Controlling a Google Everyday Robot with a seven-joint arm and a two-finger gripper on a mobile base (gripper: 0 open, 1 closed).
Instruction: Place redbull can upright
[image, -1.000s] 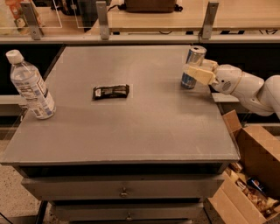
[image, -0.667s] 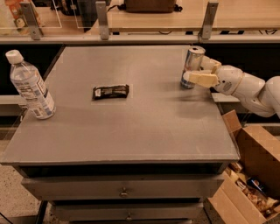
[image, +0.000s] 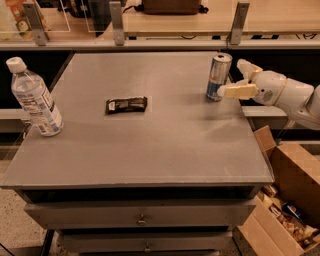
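Metal gleams on the slim, cylindrical redbull can (image: 219, 76), which stands upright toward the right rear of the matte grey table (image: 150, 150). Your gripper (image: 232, 78) reaches in over the table's right edge, its smooth cream fingers (image: 237, 91) spread, the nearer tip at the can's lower side. A clear plastic water bottle (image: 35, 100) stands at the table's left edge; a dark, flat wrapped bar (image: 126, 104) lies mid-table.

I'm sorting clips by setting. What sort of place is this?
Probably an office or lab workroom: a grey table with drawers, a cardboard box beside it, a wooden counter behind. The gripper is near the table's right edge, open beside the upright can.
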